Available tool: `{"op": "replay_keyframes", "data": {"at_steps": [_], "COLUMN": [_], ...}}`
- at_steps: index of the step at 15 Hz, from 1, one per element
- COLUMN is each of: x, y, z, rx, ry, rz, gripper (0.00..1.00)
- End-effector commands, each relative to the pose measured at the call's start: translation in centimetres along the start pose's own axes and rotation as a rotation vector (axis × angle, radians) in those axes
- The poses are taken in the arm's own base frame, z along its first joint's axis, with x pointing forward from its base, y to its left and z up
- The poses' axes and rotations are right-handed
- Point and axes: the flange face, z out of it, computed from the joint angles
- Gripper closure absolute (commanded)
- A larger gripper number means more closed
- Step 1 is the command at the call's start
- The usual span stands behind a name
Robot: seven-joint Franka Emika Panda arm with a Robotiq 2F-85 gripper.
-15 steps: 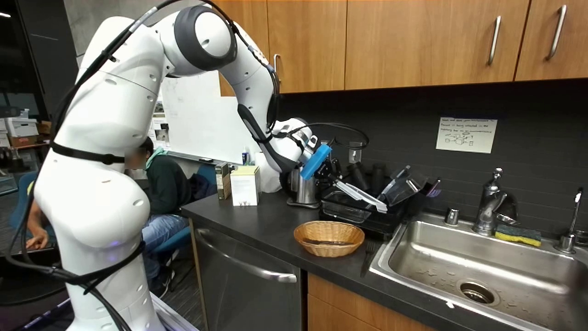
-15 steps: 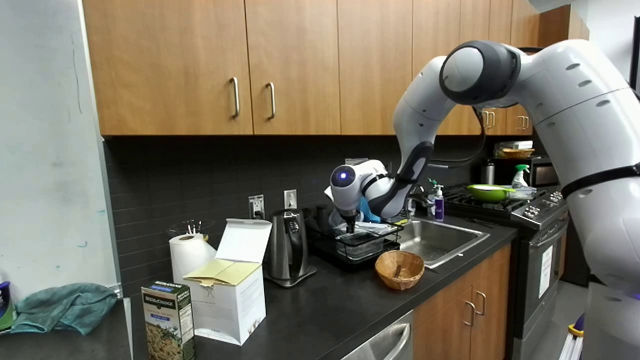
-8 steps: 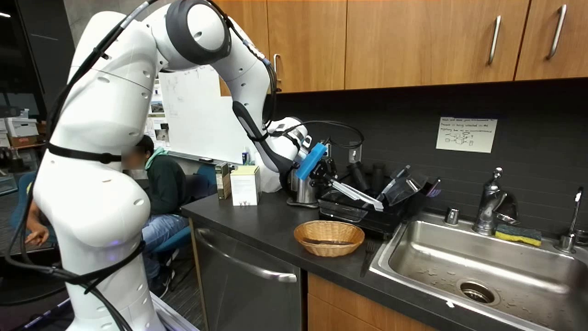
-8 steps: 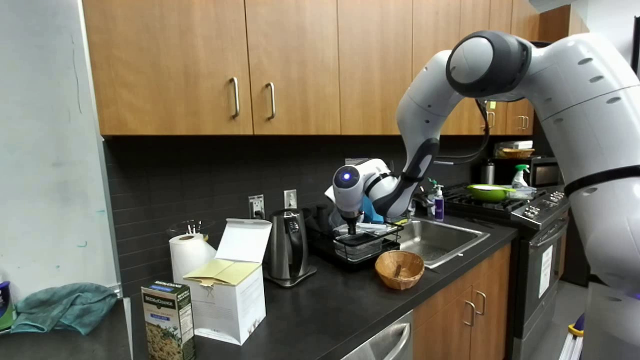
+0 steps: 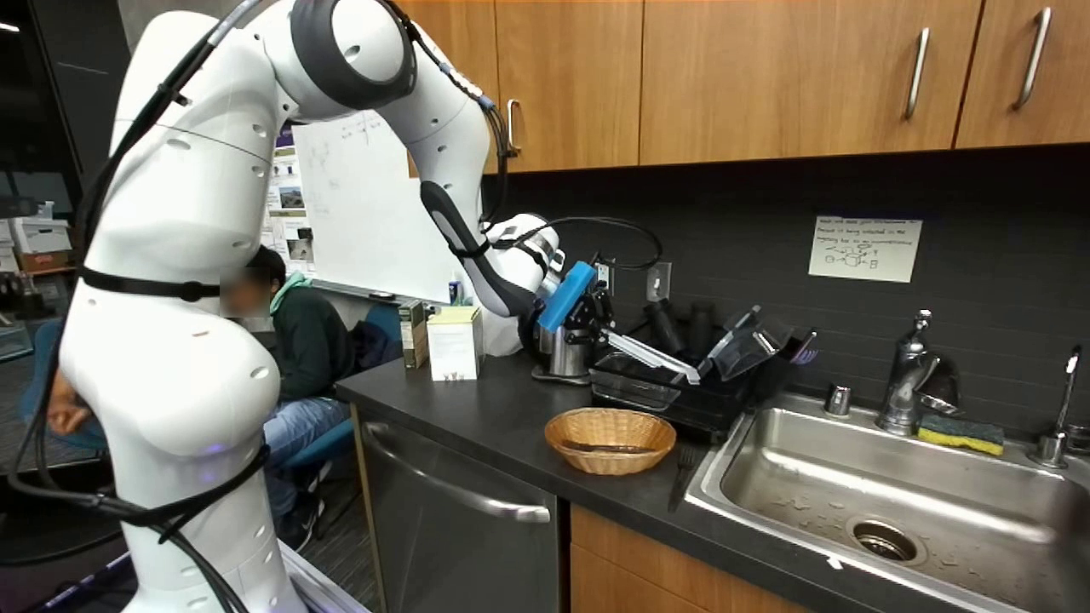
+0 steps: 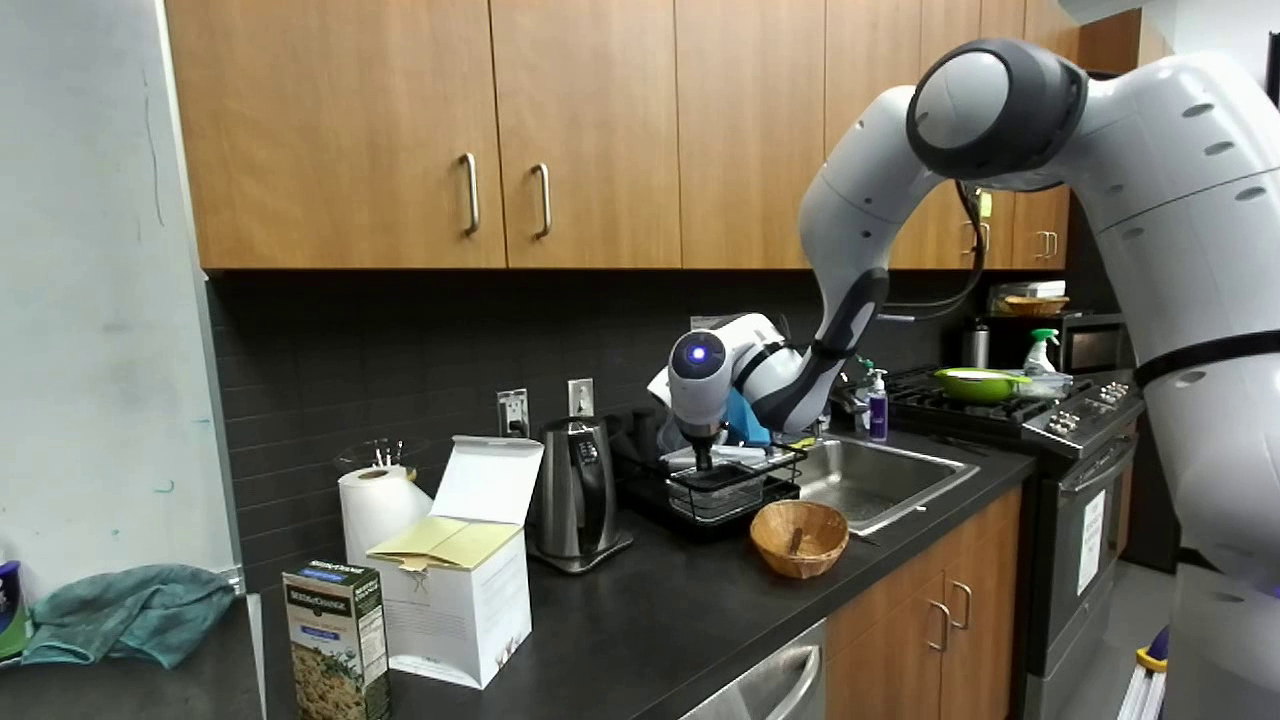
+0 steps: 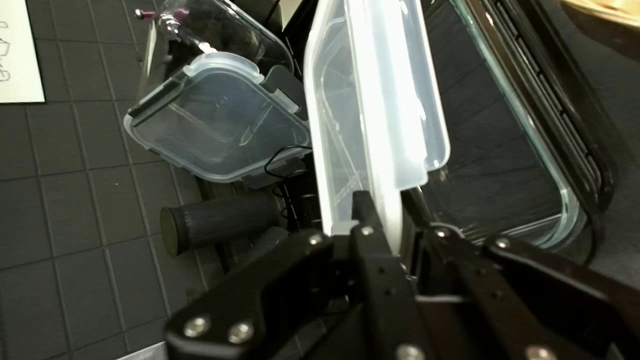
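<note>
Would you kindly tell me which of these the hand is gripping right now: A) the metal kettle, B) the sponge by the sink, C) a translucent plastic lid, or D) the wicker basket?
C: in the wrist view, the near end of the translucent plastic lid sits between the two fingers of the hand.
</note>
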Motion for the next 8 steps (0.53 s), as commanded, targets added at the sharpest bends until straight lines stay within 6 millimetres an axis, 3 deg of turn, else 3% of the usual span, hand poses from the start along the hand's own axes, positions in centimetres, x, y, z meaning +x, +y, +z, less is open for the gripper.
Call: {"op": "replay_keyframes", "data": {"at_steps": [1,8], "x": [-0.5,-1.6], "y": [-0.4,-0.8], "z": [-2.0,-2.6], "rx": [-0.016,-0.005], "ry": [0.036,0.103], "rz": [-0.005,0.037], "gripper": [0.96,0.96]}}
